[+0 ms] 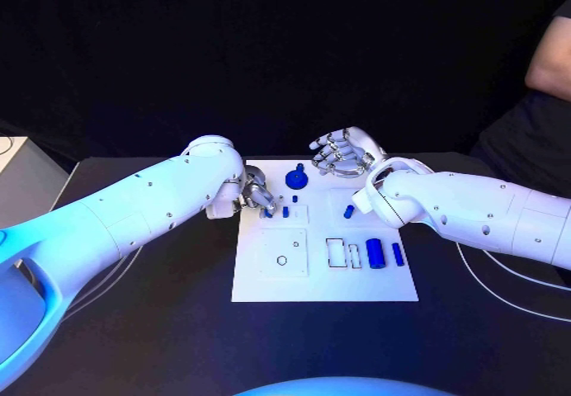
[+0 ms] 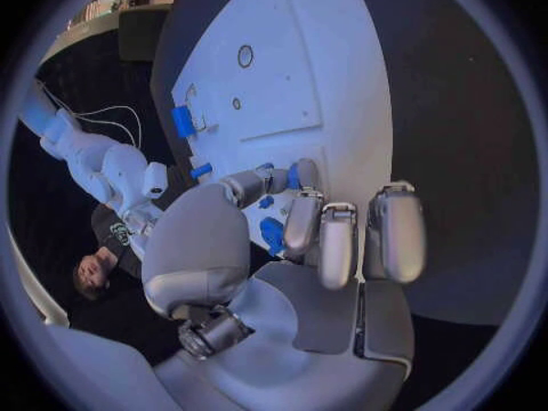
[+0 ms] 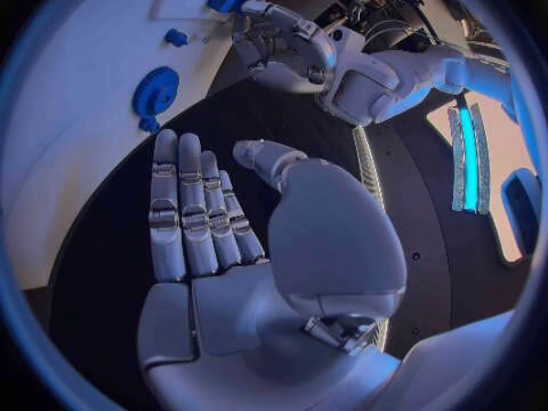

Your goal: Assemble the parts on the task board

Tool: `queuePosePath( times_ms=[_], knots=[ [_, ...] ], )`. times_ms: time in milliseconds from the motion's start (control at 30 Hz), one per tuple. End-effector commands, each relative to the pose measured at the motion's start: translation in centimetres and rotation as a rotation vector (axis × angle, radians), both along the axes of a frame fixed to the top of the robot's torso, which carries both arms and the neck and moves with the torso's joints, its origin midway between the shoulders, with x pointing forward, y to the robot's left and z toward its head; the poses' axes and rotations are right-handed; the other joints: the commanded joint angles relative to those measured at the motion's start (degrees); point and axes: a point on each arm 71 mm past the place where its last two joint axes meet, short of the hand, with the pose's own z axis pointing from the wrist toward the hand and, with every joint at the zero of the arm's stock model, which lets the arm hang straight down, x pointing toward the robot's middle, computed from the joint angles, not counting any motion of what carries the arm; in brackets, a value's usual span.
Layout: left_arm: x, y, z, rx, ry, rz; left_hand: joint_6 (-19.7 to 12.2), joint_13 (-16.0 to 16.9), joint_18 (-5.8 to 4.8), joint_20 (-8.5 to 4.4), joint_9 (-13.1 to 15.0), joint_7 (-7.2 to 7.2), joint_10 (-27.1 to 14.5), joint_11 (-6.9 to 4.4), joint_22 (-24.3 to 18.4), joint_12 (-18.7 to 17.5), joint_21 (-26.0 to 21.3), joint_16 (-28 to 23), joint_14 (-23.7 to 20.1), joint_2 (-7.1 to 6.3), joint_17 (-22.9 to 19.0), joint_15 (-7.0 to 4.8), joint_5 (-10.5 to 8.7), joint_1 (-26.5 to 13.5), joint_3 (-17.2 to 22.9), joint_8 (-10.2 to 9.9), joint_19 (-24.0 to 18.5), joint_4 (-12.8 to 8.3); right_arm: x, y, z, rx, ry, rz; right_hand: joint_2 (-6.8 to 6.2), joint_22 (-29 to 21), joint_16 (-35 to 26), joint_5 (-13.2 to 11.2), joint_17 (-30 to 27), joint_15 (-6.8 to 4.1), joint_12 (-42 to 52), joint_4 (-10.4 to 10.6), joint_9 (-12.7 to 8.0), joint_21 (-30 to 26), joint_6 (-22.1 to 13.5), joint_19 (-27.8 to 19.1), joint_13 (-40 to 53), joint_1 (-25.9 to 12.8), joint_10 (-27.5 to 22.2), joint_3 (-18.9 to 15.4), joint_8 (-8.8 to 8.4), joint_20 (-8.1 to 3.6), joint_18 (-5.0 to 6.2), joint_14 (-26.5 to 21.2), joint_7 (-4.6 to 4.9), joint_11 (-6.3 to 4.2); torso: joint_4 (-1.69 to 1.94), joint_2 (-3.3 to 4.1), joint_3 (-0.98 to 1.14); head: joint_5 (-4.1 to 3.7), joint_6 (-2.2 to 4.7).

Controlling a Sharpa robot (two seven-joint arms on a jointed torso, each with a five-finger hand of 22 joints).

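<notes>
My left hand (image 1: 260, 198) pinches a small blue part (image 1: 283, 211) at the task board (image 1: 268, 285)'s far-left recess. My right hand (image 1: 342, 153) hovers open beyond the far edge. Several blue parts (image 1: 376, 253) lie loose on the right — most assembly remains, I judge.

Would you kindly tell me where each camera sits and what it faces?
Head view: on the robot's head, looking down at the task board; both arms show.
Left wrist view: behind the left hand, facing the board.
Right wrist view: behind the right hand, facing the board's edge.
Shared: the blue gear.
</notes>
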Motion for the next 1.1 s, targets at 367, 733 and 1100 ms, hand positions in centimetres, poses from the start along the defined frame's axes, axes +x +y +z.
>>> queuePosePath(
  times_ms=[367, 733, 1100],
  knots=[
    [-0.09, 0.49, -1.1, 0.027, 0.014, 0.041, 1.64, 0.65, -0.28, -0.37, 2.95, -2.41, 0.19, -0.84, 5.48, -0.05, -0.32, 0.21, 5.85, -0.09, 15.08, -0.56, -0.84, -0.84, -5.32, -0.7, 0.5, 2.64, -0.06, 0.17, 0.07, -0.003, -0.006, 0.018, 0.38, -0.06, -0.2, 0.24, -0.07, -0.03, 0.01, -0.37, -0.05, -0.16, 0.04, 0.42, -0.09, 0.08, 0.39, -0.11, 0.29, 0.03, 0.07, 0.47, 0.74, 0.15, 0.02, -0.03, -0.02, -0.02, -0.1],
    [-0.07, 0.56, -1.11, 0.026, 0.014, 0.044, 2.24, 1.05, -0.33, -0.56, 3.27, -2.67, 0.28, -1.03, 5.55, -0.02, -0.29, 0.21, 5.85, -0.99, 15.08, -0.74, -1.87, -1.14, -9.58, -1.29, 0.64, 4.79, -0.07, 0.16, 0.07, -0.003, -0.007, 0.018, 0.38, -0.06, -0.2, 0.24, -0.07, -0.03, 0.01, -0.37, -0.05, -0.16, 0.04, 0.42, -0.09, 0.08, 0.39, -0.11, 0.29, 0.03, 0.07, 0.47, 0.74, 0.15, 0.03, -0.03, -0.01, 0.03, -0.14],
    [-0.06, 0.62, -1.13, 0.027, 0.015, 0.045, 2.89, 1.41, -0.35, -0.68, 3.55, -2.8, 0.3, -1.12, 5.57, -0.11, -0.35, 0.21, 5.85, -1.19, 15.08, -0.85, -8.61, -0.06, -14.79, -2.41, 0.73, 8.17, -0.07, 0.16, 0.07, -0.002, -0.007, 0.018, 0.5, -0.32, -0.47, 0.27, -0.04, -0.03, 0.1, -0.57, -0.13, -0.12, 0.05, 0.46, -0.54, 0.06, 0.44, -0.18, 0.32, 0.03, 0.08, 0.6, 0.74, 0.15, -0.01, -0.01, 0.0, 0.01, -0.17]
  ],
)
